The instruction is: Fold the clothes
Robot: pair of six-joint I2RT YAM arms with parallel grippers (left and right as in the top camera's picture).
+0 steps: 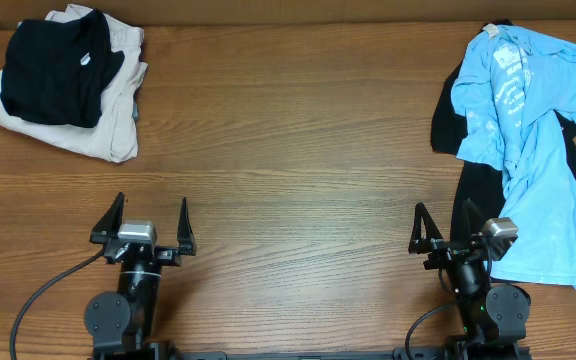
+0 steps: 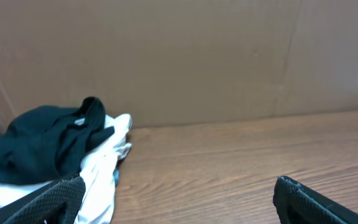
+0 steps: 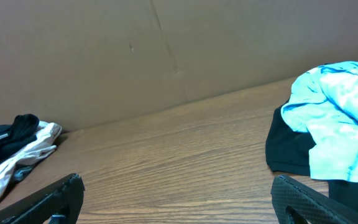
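A light blue tee with pale print (image 1: 528,140) lies crumpled at the right, spread over a black garment (image 1: 478,190); both show in the right wrist view, the tee (image 3: 340,118) above the black cloth (image 3: 291,152). A folded black T-shirt (image 1: 53,70) rests on a beige pile at the far left, also in the left wrist view (image 2: 42,143). My left gripper (image 1: 144,228) is open and empty near the front edge. My right gripper (image 1: 446,232) is open and empty, just left of the blue tee's lower part.
The beige folded trousers (image 1: 108,110) lie under the black T-shirt at the back left. A brown cardboard wall (image 2: 197,56) stands behind the wooden table (image 1: 288,150).
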